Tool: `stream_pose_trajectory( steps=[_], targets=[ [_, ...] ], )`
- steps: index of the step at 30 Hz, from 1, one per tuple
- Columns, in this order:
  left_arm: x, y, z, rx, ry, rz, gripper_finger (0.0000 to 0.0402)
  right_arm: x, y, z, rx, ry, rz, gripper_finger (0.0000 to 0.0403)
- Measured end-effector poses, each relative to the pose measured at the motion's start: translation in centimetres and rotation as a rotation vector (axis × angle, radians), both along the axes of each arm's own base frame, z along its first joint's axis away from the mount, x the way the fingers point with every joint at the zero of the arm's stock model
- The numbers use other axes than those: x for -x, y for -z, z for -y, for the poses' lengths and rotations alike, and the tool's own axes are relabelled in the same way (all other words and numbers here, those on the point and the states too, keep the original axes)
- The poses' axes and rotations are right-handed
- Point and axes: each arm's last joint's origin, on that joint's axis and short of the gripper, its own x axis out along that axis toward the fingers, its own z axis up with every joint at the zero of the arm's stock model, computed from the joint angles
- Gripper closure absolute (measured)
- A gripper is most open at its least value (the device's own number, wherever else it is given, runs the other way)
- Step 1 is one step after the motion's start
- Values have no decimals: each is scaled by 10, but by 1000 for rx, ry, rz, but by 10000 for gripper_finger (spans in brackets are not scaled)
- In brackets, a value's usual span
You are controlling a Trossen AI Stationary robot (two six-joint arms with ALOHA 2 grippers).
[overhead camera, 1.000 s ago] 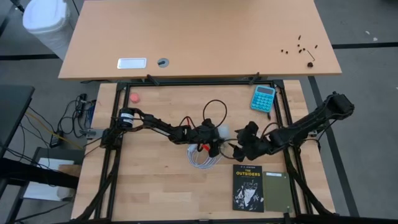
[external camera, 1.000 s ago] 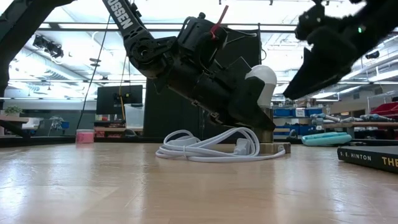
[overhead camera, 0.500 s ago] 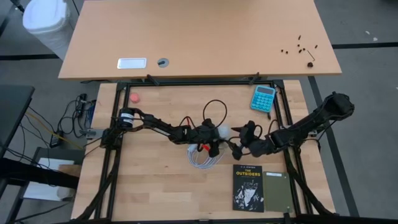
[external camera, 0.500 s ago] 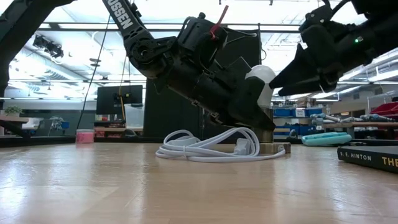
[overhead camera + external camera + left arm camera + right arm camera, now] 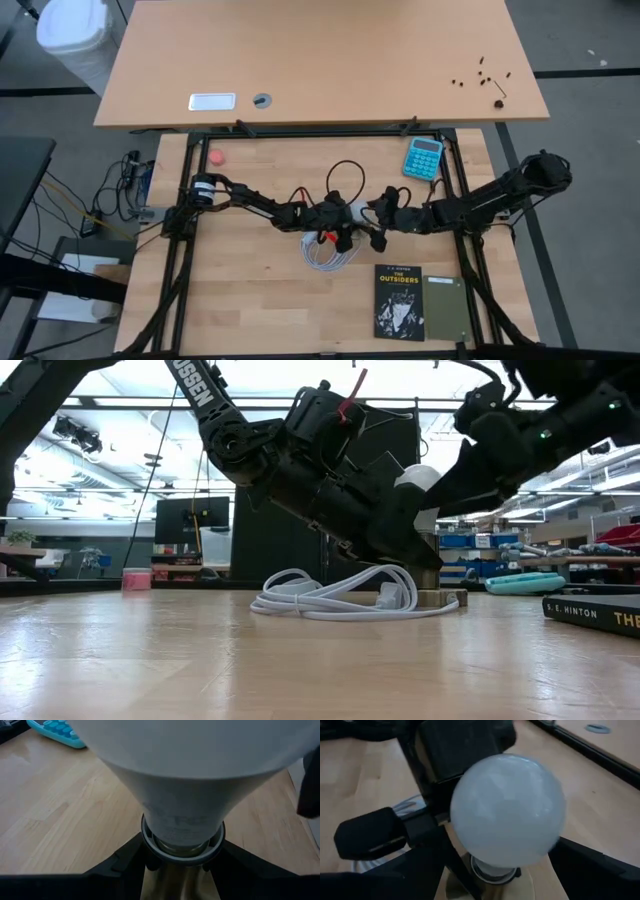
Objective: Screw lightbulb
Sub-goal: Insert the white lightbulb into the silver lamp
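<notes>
The white lightbulb (image 5: 421,484) stands upright with its base in the socket (image 5: 430,597) at the table's middle, beside the coiled white cable (image 5: 330,600). In the high view the lightbulb (image 5: 358,210) sits between both grippers. My left gripper (image 5: 345,218) comes from the table's left and is shut at the foot of the bulb (image 5: 182,795). My right gripper (image 5: 380,220) comes from the table's right and is open. Its fingers (image 5: 590,867) stand on either side of the lightbulb (image 5: 507,810); I see no touch. My left gripper pinches the grey collar (image 5: 182,849) just under the bulb's neck, at the top of the socket, between its two fingers (image 5: 125,862). The fingers slant down from the table's left. The socket's base rests on the table, and the bulb stands upright.
A blue calculator (image 5: 423,158) lies behind the work spot. A black book (image 5: 399,300) and a green notebook (image 5: 445,305) lie toward the near right. A small pink object (image 5: 215,157) sits at the far left. The cable coil (image 5: 330,252) lies just in front of the socket.
My right gripper has moved toward the table's left and far edge, closing in on the bulb until its fingers stand around it. My left gripper, the bulb and the socket have kept still.
</notes>
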Motion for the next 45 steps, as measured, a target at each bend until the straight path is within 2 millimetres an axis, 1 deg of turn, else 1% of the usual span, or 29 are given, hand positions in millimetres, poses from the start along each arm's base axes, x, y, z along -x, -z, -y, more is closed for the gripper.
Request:
stream_pose_trajectory(
  steps=[4, 13, 20, 23, 25, 30, 35, 39, 45],
  targets=[
    [0, 0, 0, -1, 1, -1, 208, -2, 0, 8, 11, -60, -23, 57],
    [0, 0, 0, -3, 4, 0, 208, -7, -4, 18, 55, -187, -4, 57],
    [0, 0, 0, -3, 4, -1, 208, -7, -4, 22, 79, -176, -16, 57],
    [0, 0, 0, -3, 4, -1, 208, -7, -4, 23, 57, -160, -11, 60],
    [0, 0, 0, -3, 4, -1, 208, -6, -3, 23, 51, -151, -17, 70],
    [0, 0, 0, -3, 4, -1, 208, -6, -3, 21, 55, -142, -21, 111],
    [0, 0, 0, -3, 5, -1, 208, -6, -3, 21, 55, -147, -18, 143],
    [0, 0, 0, -3, 4, -1, 208, -6, -2, 20, 52, -146, -21, 154],
    [0, 0, 0, -3, 5, -1, 208, -5, -1, 18, 51, -158, -33, 158]
  ],
)
